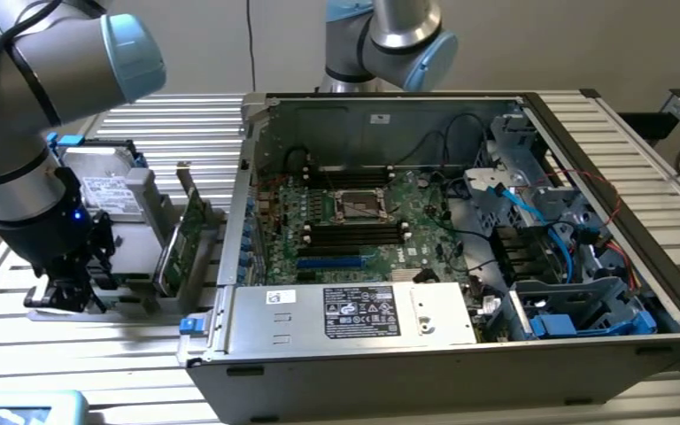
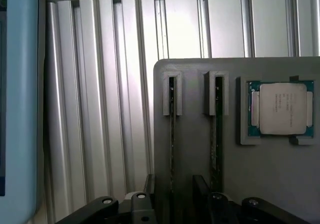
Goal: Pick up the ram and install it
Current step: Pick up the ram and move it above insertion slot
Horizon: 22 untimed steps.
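Exterior view, items by size.
1. Computer case (image 1: 459, 266): open side up, well apart from the jaws, toward the exterior view's right.
2. Arm (image 1: 21, 177): reaches down at the exterior view's left, ending in the gripper (image 1: 66, 297).
3. Slatted table (image 1: 116, 354): under the jaws and the case.
4. Motherboard (image 1: 364, 212): inside the case, with long black slots (image 1: 356, 235); well apart from the jaws.
5. Power supply (image 1: 352, 310): at the near wall of the case, well apart from the jaws.
6. Hard drive (image 1: 110, 190): on edge, near the jaws, on their far side.
7. Expansion card (image 1: 187, 239): green, on edge, between the jaws and the case.

Wrist view, items the other camera does not resolve.
8. Grey holder (image 2: 280, 184): directly below the jaws, resting on the table (image 2: 100, 109).
9. Processor (image 2: 282, 108): flat in a recess of the holder, off to one side of the jaws.
10. Ram (image 2: 172, 134): edge-on in a holder channel, running between the two fingers.
11. Second stick (image 2: 215, 134): in the neighbouring channel, just outside one finger.
12. Gripper (image 2: 174, 186): jaws parted moderately, one finger (image 2: 149, 184) on each side of the ram with holder surface visible in the gaps; nothing clamped; contact with the ram cannot be told.
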Each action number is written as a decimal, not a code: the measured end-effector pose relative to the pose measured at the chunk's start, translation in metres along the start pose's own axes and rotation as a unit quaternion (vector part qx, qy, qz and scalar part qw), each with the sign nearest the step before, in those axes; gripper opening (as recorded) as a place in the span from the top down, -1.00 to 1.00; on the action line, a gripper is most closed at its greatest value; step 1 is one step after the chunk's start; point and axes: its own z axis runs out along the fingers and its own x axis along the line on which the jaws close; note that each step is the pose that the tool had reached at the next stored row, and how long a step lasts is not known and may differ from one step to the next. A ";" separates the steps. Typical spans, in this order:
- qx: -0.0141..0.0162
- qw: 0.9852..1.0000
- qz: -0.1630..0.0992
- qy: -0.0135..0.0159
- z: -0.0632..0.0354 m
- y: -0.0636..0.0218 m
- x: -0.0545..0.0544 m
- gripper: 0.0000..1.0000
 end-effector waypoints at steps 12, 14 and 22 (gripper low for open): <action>0.000 1.000 0.000 0.000 -0.0174 0.0008 0.002 0.75; 0.000 1.000 0.000 0.000 -0.0265 0.0006 0.003 0.75; 0.000 1.000 0.000 0.000 -0.0626 -0.0001 0.008 0.75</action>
